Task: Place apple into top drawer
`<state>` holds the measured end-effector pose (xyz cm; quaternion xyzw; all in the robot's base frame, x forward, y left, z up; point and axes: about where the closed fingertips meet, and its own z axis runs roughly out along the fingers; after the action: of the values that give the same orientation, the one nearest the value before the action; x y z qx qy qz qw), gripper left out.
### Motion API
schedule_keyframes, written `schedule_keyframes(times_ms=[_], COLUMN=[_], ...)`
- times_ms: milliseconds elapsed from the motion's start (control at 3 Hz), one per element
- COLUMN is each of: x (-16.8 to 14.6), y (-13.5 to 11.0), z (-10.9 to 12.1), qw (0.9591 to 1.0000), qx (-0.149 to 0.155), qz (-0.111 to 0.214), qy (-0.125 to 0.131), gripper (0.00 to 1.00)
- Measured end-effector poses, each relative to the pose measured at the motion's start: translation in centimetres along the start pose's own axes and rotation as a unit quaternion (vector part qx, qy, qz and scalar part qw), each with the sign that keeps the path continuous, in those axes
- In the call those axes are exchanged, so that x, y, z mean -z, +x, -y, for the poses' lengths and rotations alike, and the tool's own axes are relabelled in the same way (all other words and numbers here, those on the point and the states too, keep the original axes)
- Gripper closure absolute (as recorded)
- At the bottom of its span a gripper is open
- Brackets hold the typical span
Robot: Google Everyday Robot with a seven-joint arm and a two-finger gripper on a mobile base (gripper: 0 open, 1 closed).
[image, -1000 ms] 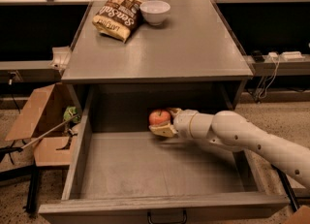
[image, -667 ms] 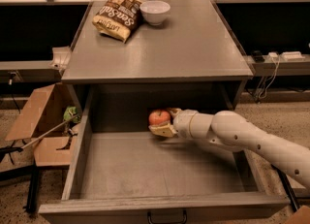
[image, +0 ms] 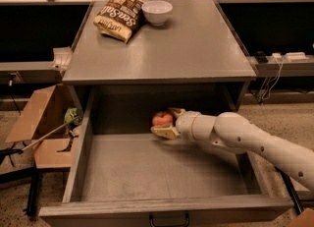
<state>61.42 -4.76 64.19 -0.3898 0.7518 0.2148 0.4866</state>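
The top drawer [image: 78, 162] stands pulled wide open below the grey cabinet top, its flat grey bottom bare. The apple [image: 162, 119], red-orange, sits between the fingers of my gripper [image: 166, 122] near the drawer's back wall, just above the bottom. My white arm [image: 255, 145] reaches in from the right over the drawer's right side wall. The gripper is open around the apple, one finger above and behind it, one below.
On the cabinet top [image: 196, 49] lie a chip bag [image: 117, 17] and a white bowl [image: 157, 12]. An open cardboard box [image: 41, 123] stands on the floor to the left. The drawer's dark handle [image: 169, 220] shows at the front edge. Cables hang at the right.
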Motion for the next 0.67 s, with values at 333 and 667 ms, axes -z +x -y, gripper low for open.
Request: schedule_keyframes(times_ms=[333,667], x=[0.0,1.5], y=[0.0,-0.7], z=[0.0,0.7], qw=[1.0000,0.9998], qx=[0.000,0.000], qz=[0.000,0.016], qy=[0.000,0.014], gripper=[0.00,0.00])
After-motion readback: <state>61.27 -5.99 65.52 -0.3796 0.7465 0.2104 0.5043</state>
